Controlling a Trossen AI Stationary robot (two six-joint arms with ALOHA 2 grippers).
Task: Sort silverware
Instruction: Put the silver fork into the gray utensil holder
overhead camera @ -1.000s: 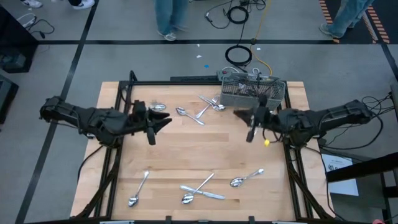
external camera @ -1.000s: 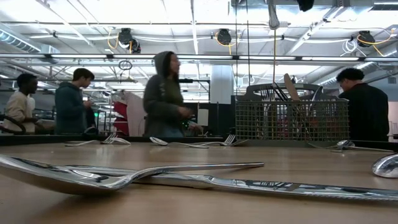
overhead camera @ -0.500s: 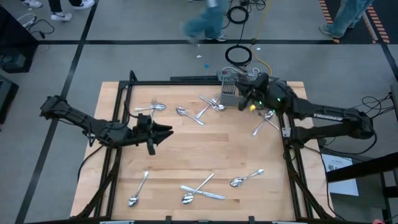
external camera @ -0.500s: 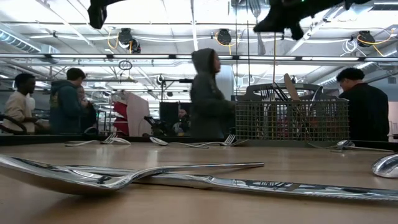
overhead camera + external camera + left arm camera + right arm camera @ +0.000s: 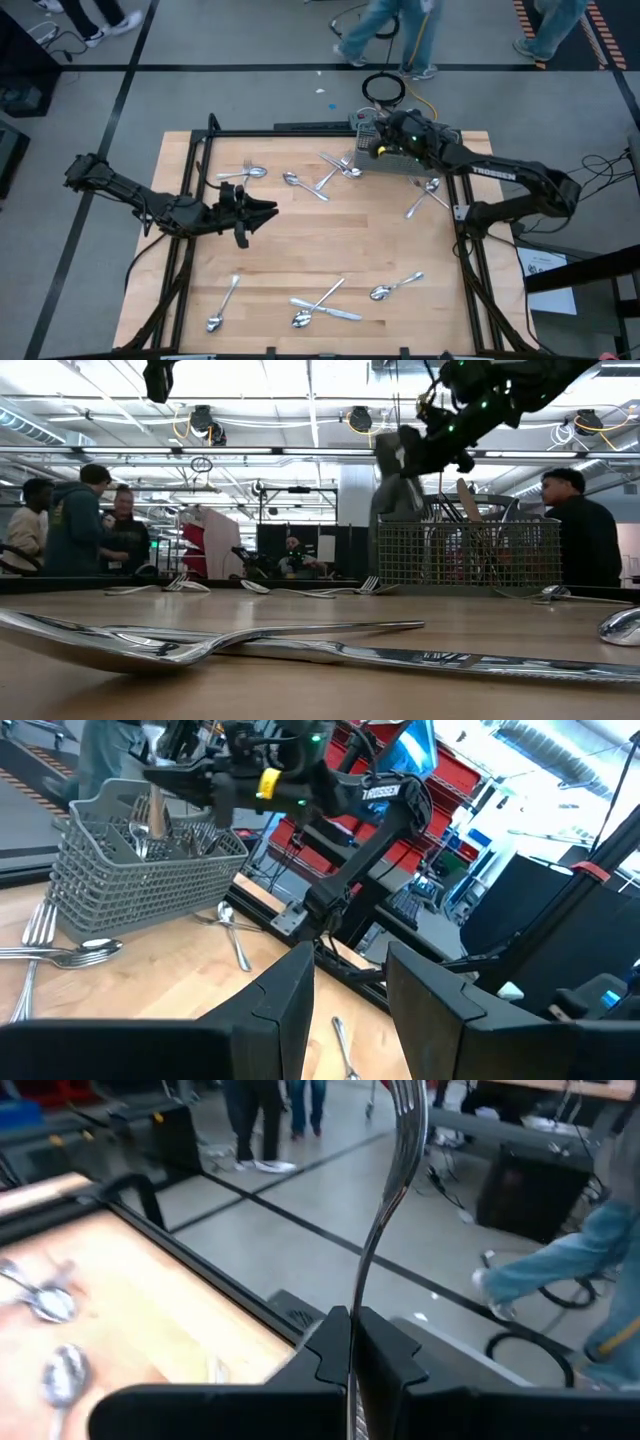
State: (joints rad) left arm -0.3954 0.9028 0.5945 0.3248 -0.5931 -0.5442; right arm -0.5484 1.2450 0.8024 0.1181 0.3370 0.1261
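While the left gripper (image 5: 268, 211) hangs over the table (image 5: 300, 255) at centre-left of the high view, fingers (image 5: 285, 995) spread and empty, the right gripper (image 5: 372, 146) sits above the grey mesh basket (image 5: 392, 155) at upper right, largely hiding it. Its fingers (image 5: 330, 1342) pinch a fork (image 5: 392, 1175); the tines run off the frame's top edge. Loose silverware lies scattered: a fork and spoon (image 5: 245, 172) upper left, a crossed fork and spoon by the basket, two spoons (image 5: 426, 195) at right, more pieces (image 5: 318, 305) along the bottom.
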